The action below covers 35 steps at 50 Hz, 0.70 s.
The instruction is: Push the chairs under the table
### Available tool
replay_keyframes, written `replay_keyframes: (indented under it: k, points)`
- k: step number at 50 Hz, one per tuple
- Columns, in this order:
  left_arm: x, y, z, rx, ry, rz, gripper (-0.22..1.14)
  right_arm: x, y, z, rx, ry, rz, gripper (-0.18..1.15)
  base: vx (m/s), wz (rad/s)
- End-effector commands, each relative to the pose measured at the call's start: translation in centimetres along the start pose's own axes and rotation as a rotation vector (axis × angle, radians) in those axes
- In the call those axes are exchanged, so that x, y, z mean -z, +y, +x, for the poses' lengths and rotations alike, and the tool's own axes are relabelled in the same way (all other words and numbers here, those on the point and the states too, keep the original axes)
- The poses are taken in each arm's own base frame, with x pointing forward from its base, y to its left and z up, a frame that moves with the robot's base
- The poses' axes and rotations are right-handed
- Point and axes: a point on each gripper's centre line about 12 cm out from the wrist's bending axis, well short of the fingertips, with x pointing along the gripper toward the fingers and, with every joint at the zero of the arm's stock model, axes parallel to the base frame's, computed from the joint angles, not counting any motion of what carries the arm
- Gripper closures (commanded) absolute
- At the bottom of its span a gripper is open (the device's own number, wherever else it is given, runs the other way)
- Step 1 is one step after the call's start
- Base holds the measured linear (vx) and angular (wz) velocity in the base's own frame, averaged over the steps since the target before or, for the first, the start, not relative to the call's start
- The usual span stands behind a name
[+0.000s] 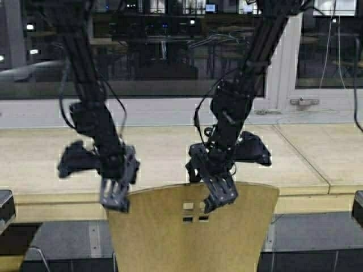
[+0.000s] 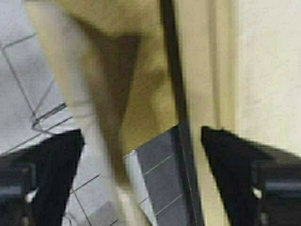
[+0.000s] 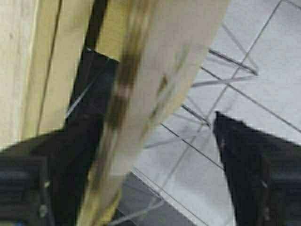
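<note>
One of the chairs [image 1: 193,226] stands at the bottom centre of the high view, its tan curved back with small square cutouts facing me, in front of the table [image 1: 170,153]. My left gripper [image 1: 116,195] is at the back's top left corner. It is open, and the back's edge [image 2: 136,70] passes between its fingers [image 2: 51,174] in the left wrist view. My right gripper [image 1: 218,195] hangs over the top edge near the cutouts. It is open too, straddling the chair back [image 3: 155,70]. The seat and most of the legs are hidden.
The table's thick front edge [image 1: 57,207] runs across the whole view, with a window wall [image 1: 170,56] right behind it. Dark objects sit at the bottom left [image 1: 4,207] and bottom right [image 1: 358,207] edges. Grey tiled floor [image 1: 306,232] lies below.
</note>
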Motion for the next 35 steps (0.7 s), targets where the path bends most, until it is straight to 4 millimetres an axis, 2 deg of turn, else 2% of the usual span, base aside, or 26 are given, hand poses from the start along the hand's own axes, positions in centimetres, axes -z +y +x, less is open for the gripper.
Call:
replay_keyframes:
  k: [1, 10, 17, 21, 28, 35]
  points:
    - [0.5, -3.7, -3.2, 0.092, 0.029, 0.04, -0.09, -0.4, 2.8, -3.1, -0.061, 0.009, -0.004, -0.03, 0.0, 0.0]
    - [1.3, -5.0, -6.3, 0.127, 0.054, 0.053, -0.1, -0.9, 3.0, -5.5, -0.064, 0.016, -0.003, -0.03, 0.0, 0.0]
    - [2.8, -4.9, -8.4, 0.138, 0.089, 0.094, -0.1, -2.0, 2.6, -8.1, -0.074, 0.0, -0.02, -0.02, 0.0, 0.0]
    - [3.4, -4.6, -10.1, 0.143, 0.113, 0.135, -0.1, -2.2, 3.0, -9.8, -0.099, -0.001, -0.089, -0.02, 0.0, 0.0]
    - [3.2, -4.2, -13.4, 0.17, 0.151, 0.265, -0.09, -2.2, 5.0, -13.6, -0.19, 0.002, -0.336, -0.01, -0.01, 0.0]
    - [2.2, -4.7, -16.9, 0.23, 0.175, 0.395, -0.06, -2.4, 8.4, -18.9, -0.296, -0.008, -0.589, 0.05, -0.01, 0.0]
